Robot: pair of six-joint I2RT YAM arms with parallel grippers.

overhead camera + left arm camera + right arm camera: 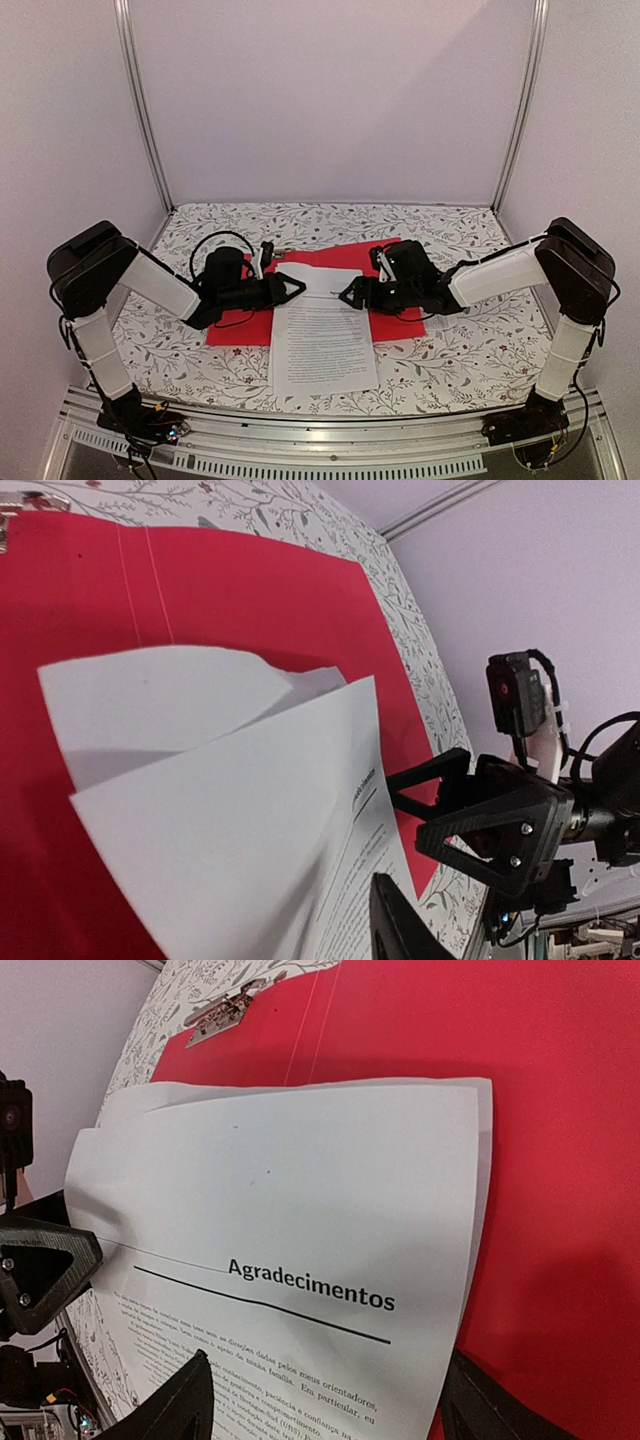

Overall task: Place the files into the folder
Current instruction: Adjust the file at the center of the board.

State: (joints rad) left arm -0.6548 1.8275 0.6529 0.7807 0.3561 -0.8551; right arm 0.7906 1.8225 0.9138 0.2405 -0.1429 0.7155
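Observation:
The red folder [335,256] lies open and flat on the table, also in the left wrist view [200,590] and the right wrist view [560,1110]. Its metal clip [222,1010] is at the far left. The files [322,345] are white printed sheets lying across the folder's middle and reaching the near edge. Their far edge bulges upward [200,820]. My left gripper [298,288] [342,900] is at the sheets' far left corner, open around their edge, with one finger hidden behind the paper. My right gripper [348,293] [330,1390] is open, its fingers straddling the top sheet [300,1180].
The table has a floral cloth [470,350]. Metal frame posts [140,110] stand at the back corners before white walls. A metal rail [330,435] runs along the near edge. Each gripper faces the other close by [470,810].

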